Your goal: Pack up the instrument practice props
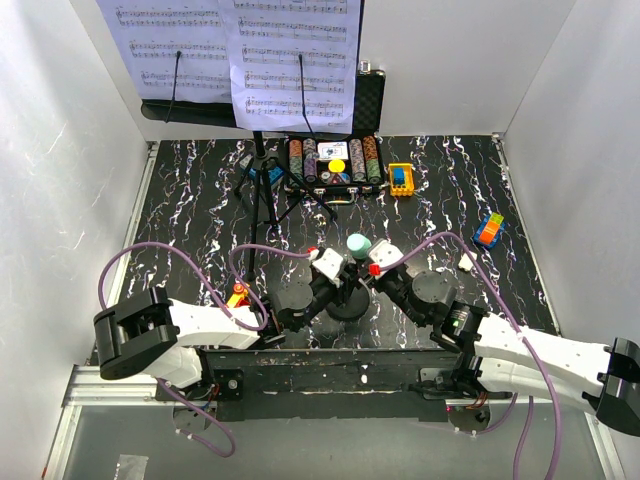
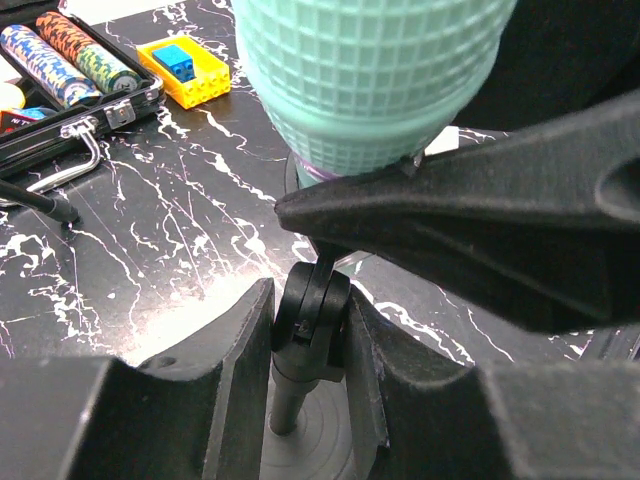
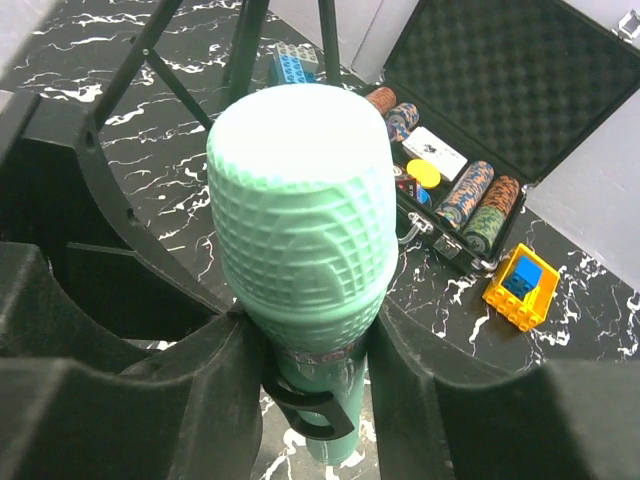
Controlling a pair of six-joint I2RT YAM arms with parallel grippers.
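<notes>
Mint-green microphone (image 3: 300,200) is sitting in its stand (image 2: 287,395) — right gripper (image 3: 312,385) is pinching it, left gripper (image 2: 310,325) is clamping the stand, probably bracing it for separation.

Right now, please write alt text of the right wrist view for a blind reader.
A mint-green microphone fills the centre, upright, with the right gripper closed on its handle just below the head. Behind it on the black marbled table stand an open black case of poker chips, a yellow block toy and black tripod legs.
</notes>
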